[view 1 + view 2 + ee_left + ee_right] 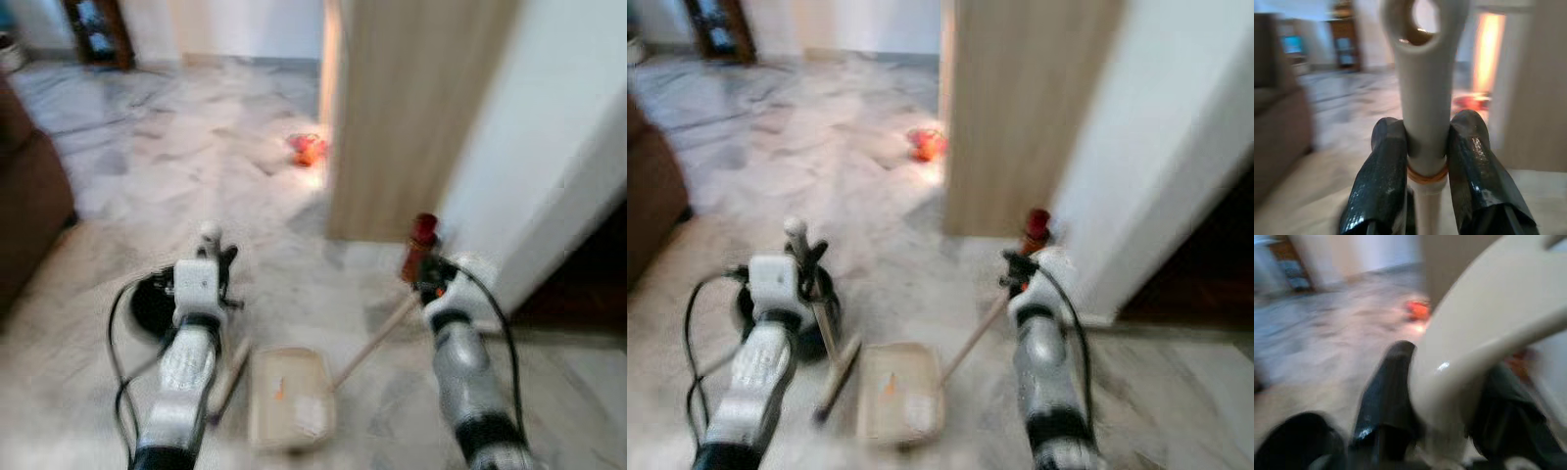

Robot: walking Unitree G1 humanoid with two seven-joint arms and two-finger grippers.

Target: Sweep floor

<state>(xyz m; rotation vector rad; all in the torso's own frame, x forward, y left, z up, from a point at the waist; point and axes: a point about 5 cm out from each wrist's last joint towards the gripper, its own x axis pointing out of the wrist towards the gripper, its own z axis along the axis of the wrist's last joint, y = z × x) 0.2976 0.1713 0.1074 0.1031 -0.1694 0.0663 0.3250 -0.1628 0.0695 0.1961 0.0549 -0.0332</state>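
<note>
Down on the marble floor (pixel 118 166) in the head views, the dustpan (pixel 289 399) lies between the two arms, with orange rubbish (pixel 308 149) well ahead by the wooden door (pixel 411 108). Blur suggests the robot is moving, so the pan could skid or catch the wall (pixel 549 166).

Along the left wrist view, the left gripper (pixel 1422 166) is clamped on the broom handle (pixel 1422 88).

Along the right wrist view, the right gripper (pixel 1449 396) pinches the dustpan handle (pixel 1484 342), which may twist.
</note>
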